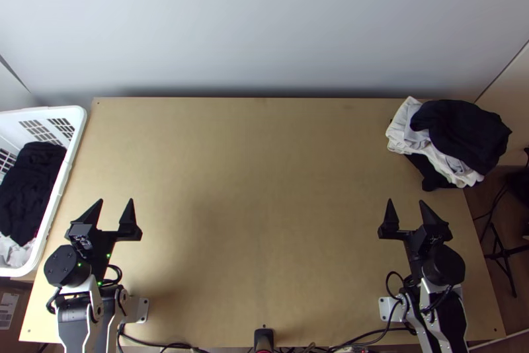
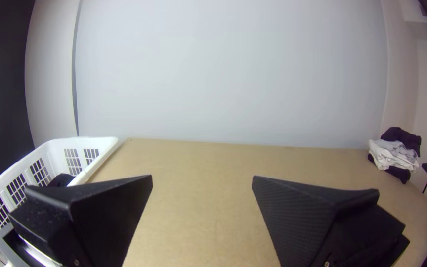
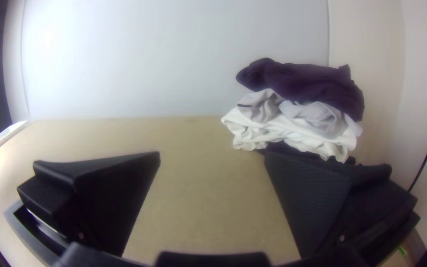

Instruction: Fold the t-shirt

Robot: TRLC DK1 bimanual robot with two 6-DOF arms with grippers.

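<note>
The left gripper (image 1: 116, 202) is holding its two broad black fingers wide apart, with tabletop showing through the gap in its own wrist view. The right gripper (image 1: 405, 203) is likewise spreading its fingers well apart, with tabletop showing between the tips. Both arms are sitting drawn in close to their bases at the near corners of the table (image 1: 264, 188), the left gripper standing over the near left part and the right gripper over the near right part, each pointing toward the far side. Which garment is the t-shirt, the pictures are leaving unclear. A bunched pile is lying at the far right corner, beyond the right gripper and apart from it: a black garment (image 1: 461, 133) is resting crumpled on top, white cloth (image 1: 440, 156) and light grey cloth (image 3: 317, 117) are showing in loose folds beneath it, and a dark piece (image 1: 433, 183) is poking out at the bottom. At the left edge of the table, a white basket (image 1: 59, 188) with slotted walls is holding more rumpled clothes, a black one (image 1: 30, 184) lying above something white (image 1: 13, 252).
</note>
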